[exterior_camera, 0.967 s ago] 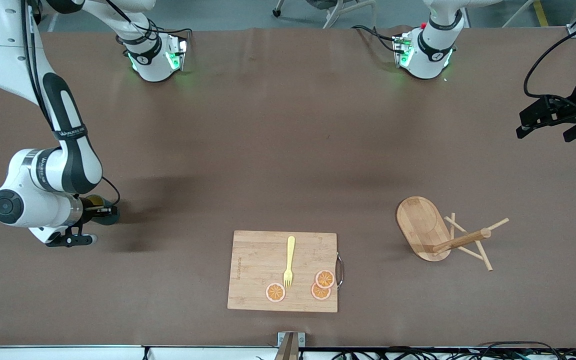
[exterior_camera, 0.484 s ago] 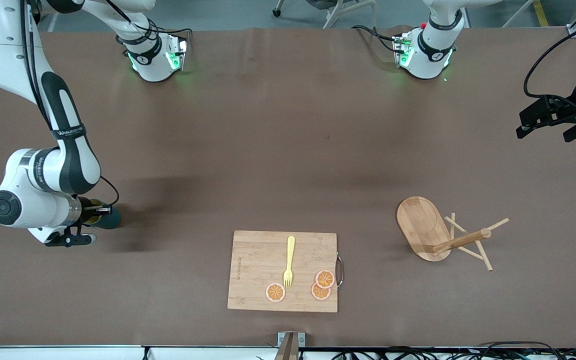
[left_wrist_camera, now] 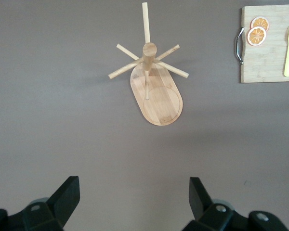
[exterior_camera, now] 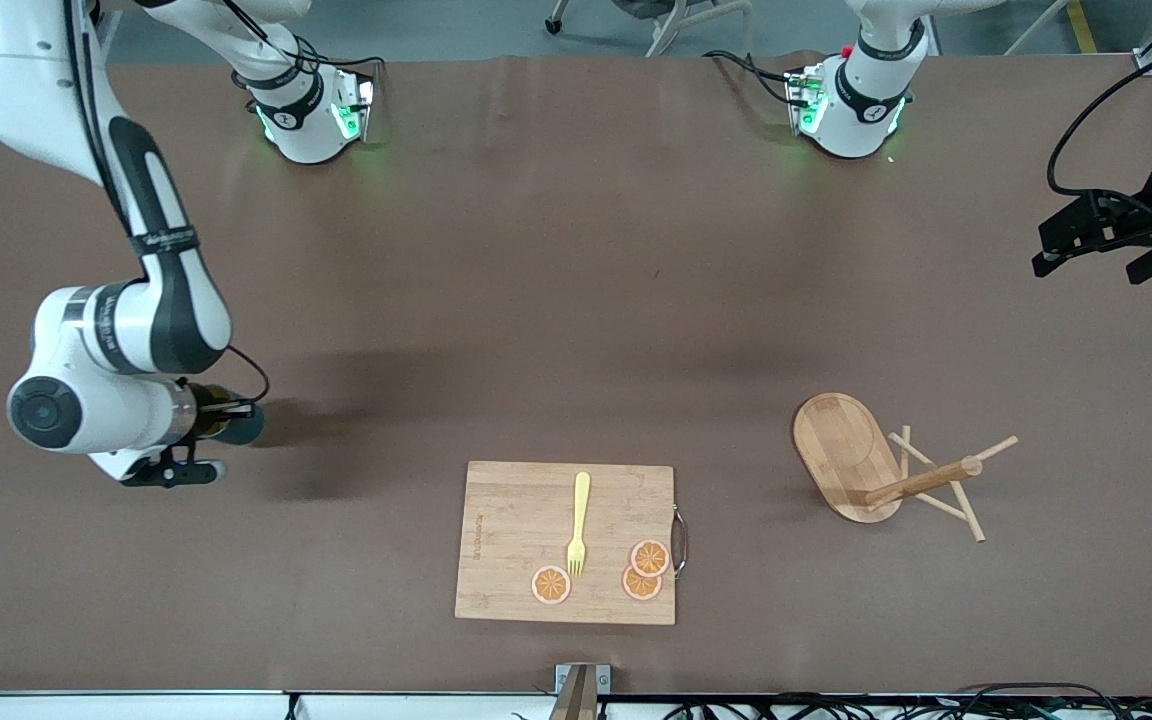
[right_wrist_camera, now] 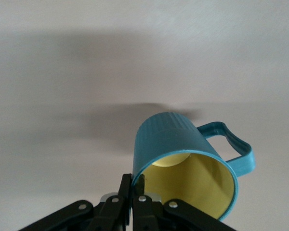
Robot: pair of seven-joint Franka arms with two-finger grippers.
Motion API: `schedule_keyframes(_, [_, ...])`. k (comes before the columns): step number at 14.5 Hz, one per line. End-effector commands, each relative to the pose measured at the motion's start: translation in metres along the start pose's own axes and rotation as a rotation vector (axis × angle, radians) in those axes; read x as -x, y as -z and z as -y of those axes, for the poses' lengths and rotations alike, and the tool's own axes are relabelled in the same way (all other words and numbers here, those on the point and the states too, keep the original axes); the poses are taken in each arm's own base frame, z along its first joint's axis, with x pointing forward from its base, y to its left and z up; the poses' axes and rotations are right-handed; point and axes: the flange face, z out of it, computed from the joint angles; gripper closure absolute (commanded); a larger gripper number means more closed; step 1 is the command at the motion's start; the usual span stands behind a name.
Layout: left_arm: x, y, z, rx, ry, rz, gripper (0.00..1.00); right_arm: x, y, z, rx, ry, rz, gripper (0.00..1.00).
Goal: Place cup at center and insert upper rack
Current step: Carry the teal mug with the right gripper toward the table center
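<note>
My right gripper (right_wrist_camera: 135, 180) is shut on the rim of the teal-blue cup (right_wrist_camera: 183, 149), one finger inside its yellow interior and one outside. The cup (exterior_camera: 239, 426) hangs tilted just above the table at the right arm's end, mostly hidden under the right wrist in the front view. The upper rack (exterior_camera: 876, 465) stands on its oval bamboo base toward the left arm's end, with its post and crossing pegs showing (left_wrist_camera: 149, 53). My left gripper (exterior_camera: 1086, 240) waits open over the table's edge at that end, its jaws (left_wrist_camera: 135, 192) wide apart and holding nothing.
A wooden cutting board (exterior_camera: 511, 520) lies near the front camera's edge of the table, between the cup and the rack. On it are a yellow fork (exterior_camera: 578, 525) and three orange slices (exterior_camera: 642, 572). A metal handle (exterior_camera: 679, 540) sticks out of the board's side.
The right gripper closed on the cup's rim, then the arm shifted with the cup a little toward the table's middle. The left arm and the rack have not moved.
</note>
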Motion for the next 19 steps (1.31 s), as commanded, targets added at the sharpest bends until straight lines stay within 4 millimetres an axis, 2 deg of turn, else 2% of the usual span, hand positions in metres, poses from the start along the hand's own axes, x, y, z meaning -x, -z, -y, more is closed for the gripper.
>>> schedule_keyframes(1, [0.001, 0.004, -0.001, 0.0, -0.005, 0.005, 0.0, 0.024, 0.042, 0.086, 0.048, -0.09, 0.011, 1.0])
schedule_keyframes(5, [0.001, 0.005, -0.001, -0.001, -0.005, 0.004, 0.0, 0.054, 0.048, 0.21, 0.057, -0.054, -0.035, 0.99])
schedule_keyframes(8, [0.001, 0.005, -0.001, -0.001, -0.005, 0.004, 0.0, 0.069, 0.054, 0.279, -0.118, -0.024, -0.04, 0.99])
schedule_keyframes(9, [0.001, 0.005, -0.001, -0.001, -0.005, 0.002, 0.0, 0.077, 0.05, 0.308, -0.13, -0.04, -0.042, 0.99])
schedule_keyframes(10, [0.001, 0.005, -0.001, -0.001, -0.006, 0.004, 0.0, 0.078, 0.043, 0.328, -0.134, -0.098, -0.05, 0.99])
schedule_keyframes(13, [0.001, 0.005, -0.001, -0.001, -0.006, 0.004, 0.0, 0.095, 0.015, 0.403, -0.156, -0.187, -0.1, 1.0])
schedule_keyframes(15, [0.001, 0.004, 0.0, -0.001, -0.005, 0.005, 0.0, 0.103, 0.003, 0.439, -0.206, -0.275, -0.146, 1.0])
schedule_keyframes(19, [0.001, 0.004, 0.0, -0.001, -0.005, 0.005, 0.0, 0.127, -0.016, 0.49, -0.219, -0.27, -0.161, 1.0])
